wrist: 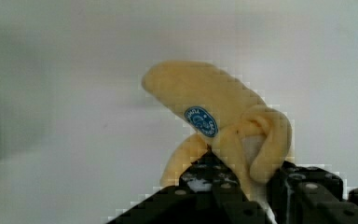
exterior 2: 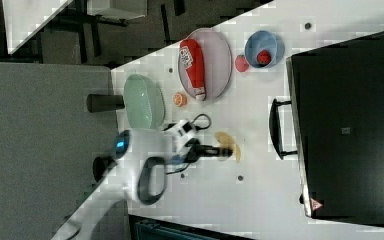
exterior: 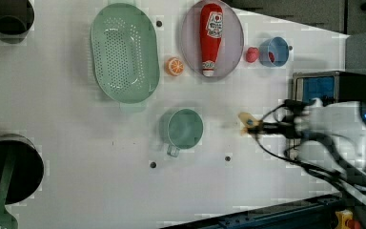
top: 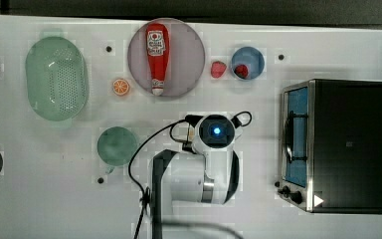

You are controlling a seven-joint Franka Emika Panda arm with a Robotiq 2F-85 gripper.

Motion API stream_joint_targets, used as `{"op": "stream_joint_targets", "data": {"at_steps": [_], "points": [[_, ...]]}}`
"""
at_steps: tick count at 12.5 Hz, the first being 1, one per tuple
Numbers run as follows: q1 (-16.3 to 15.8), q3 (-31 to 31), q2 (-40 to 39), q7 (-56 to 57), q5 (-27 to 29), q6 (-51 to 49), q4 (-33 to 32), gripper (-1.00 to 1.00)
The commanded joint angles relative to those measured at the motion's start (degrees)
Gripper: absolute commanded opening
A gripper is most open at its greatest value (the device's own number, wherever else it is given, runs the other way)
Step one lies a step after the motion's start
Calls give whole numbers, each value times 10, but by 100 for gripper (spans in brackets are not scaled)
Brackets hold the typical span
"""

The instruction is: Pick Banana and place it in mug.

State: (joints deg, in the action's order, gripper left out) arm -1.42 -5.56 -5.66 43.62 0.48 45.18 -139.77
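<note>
Wrist view — banana (wrist: 214, 112) pinched between jaws — clear of table.

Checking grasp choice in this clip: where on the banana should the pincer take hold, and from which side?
The banana is held clear of the white table, and coming from above suits it. The best grip is probably across its narrow peeled end, where the folded peel strips bunch into a slim section. The pincer is closed there now, leaving the thicker curved body with the blue sticker free.

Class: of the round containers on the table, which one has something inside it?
The small blue cup: a red piece lies in it. The green mug and colander hold nothing.
</note>
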Motion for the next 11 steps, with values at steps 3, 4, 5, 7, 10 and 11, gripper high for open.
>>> {"op": "stream_joint_targets", "data": {"at_steps": [3,4,5,7,10,11], "points": [[-3,23,184,-9,-8,-216,109,-46],[-4,35,195,-34,-8,-249,121,-46],[-8,52,204,-62,-8,-267,129,-46],[-19,104,210,-123,-8,-273,131,-46],[-30,180,209,-231,23,-271,124,-46],[-32,209,208,-294,57,-268,115,-46]]}}
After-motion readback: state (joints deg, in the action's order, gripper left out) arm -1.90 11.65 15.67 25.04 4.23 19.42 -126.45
